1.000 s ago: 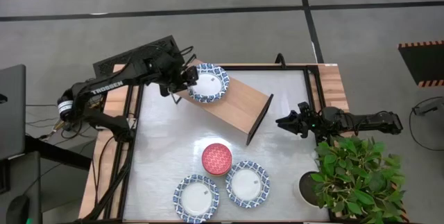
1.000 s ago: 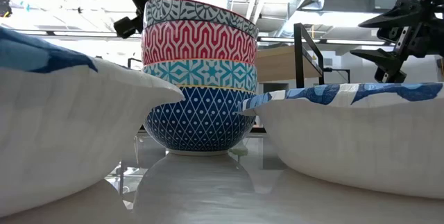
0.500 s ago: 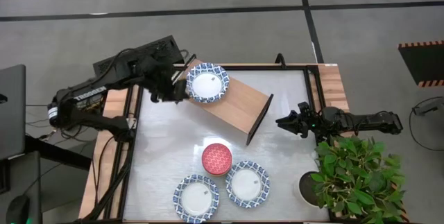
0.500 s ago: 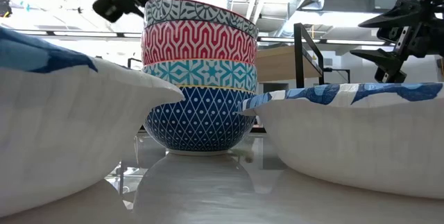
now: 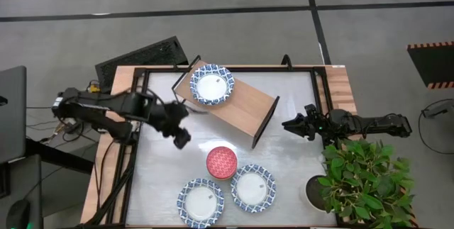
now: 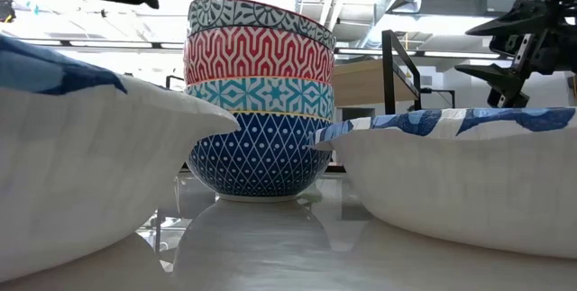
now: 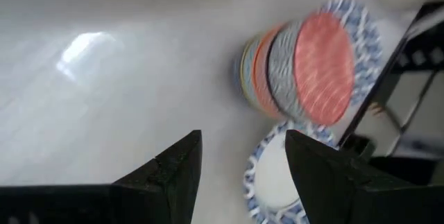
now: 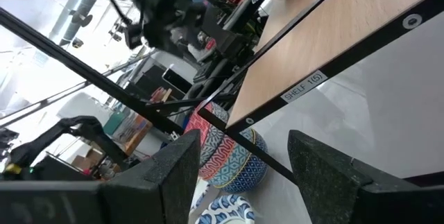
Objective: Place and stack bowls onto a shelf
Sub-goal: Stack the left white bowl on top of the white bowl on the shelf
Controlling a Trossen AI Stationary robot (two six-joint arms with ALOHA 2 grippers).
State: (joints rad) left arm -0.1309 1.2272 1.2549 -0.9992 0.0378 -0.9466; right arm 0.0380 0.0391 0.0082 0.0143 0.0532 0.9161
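A white bowl with a blue patterned rim [image 5: 211,86] sits on the far left end of the light-wood shelf [image 5: 237,108]. A stack of small patterned bowls with a red inside on top [image 5: 221,162] [image 6: 257,102] [image 7: 305,68] stands on the table. Near the front edge sit two wide white bowls [image 5: 201,200] [image 5: 253,188]. My left gripper [image 5: 181,138] [image 7: 243,175] hovers open over the table between shelf and stack, holding nothing. My right gripper [image 5: 291,125] [image 8: 243,175] waits open at the table's right edge.
A potted green plant [image 5: 362,179] stands at the near right corner, beside my right arm. The shelf's black leg frame [image 5: 266,119] faces the right gripper. A black flat panel [image 5: 142,53] lies beyond the far left corner. Bare tabletop [image 5: 298,94] lies right of the shelf.
My left gripper has drawn away from the bowl on the shelf's far left end and swung toward the near edge, rolling as it went; it now hangs over the table by the stack. The bowl stays on the shelf.
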